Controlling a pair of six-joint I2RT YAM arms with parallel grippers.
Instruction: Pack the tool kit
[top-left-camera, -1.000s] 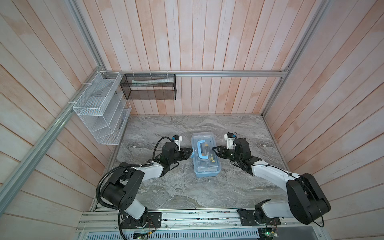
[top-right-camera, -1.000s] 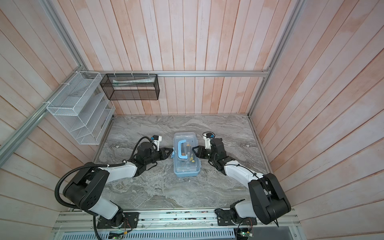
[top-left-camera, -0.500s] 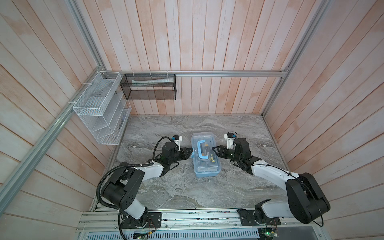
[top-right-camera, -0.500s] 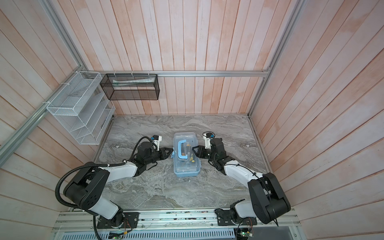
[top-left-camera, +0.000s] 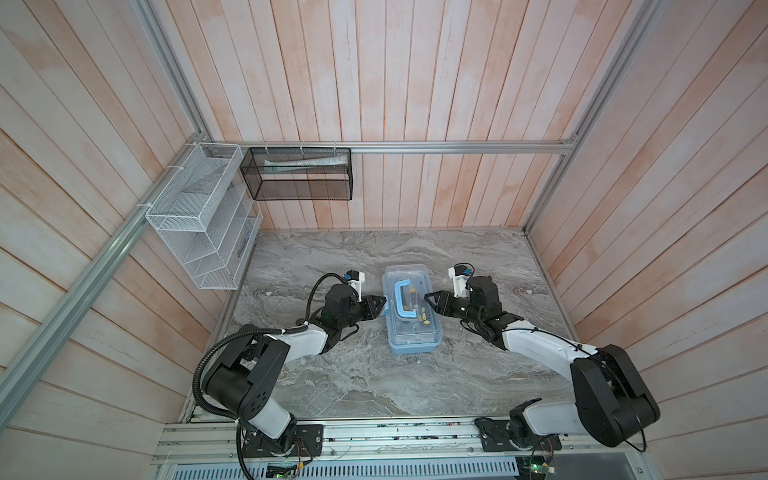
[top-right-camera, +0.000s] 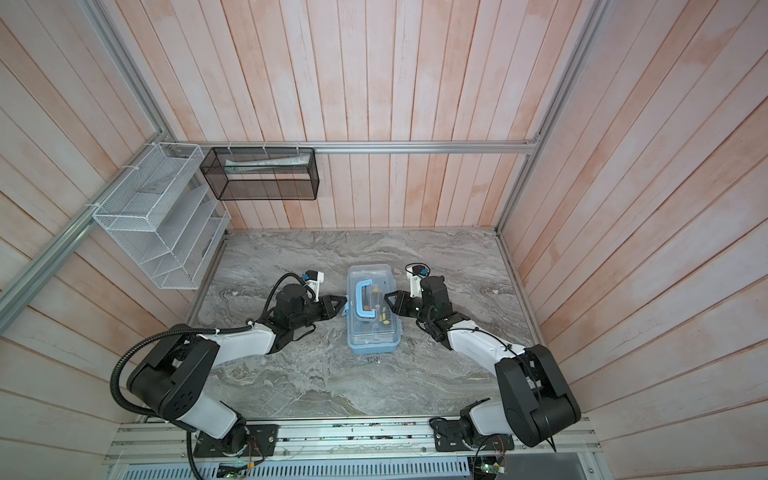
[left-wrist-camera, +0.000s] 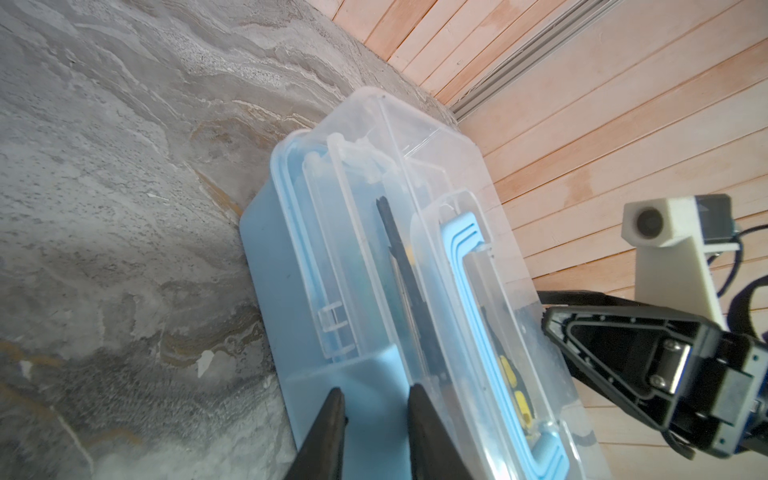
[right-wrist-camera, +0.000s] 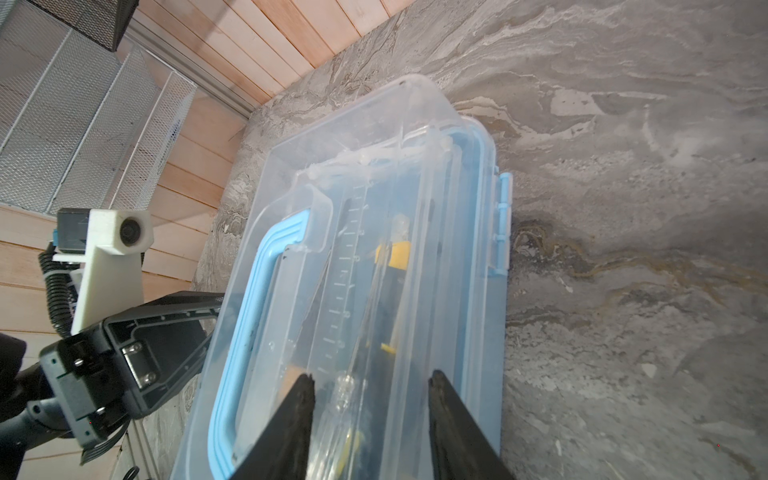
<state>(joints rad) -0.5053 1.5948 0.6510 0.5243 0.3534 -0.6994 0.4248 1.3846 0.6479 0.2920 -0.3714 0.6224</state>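
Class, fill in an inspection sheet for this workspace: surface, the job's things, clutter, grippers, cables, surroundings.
Surface: grey marble table, bare around the box.
Job's things: tool box mid-table, clear lid down, blue handle folded flat; yellow-marked tools inside.
Clutter: nothing seen.
Grippers: left gripper at the box's blue side latch, jaws slightly apart; right gripper over the lid's opposite edge, jaws apart.
Cables: black hose on the left arm, thin cable on the right arm; both clear of the box.
Surroundings: wooden walls; white wire rack and black mesh basket on rails.
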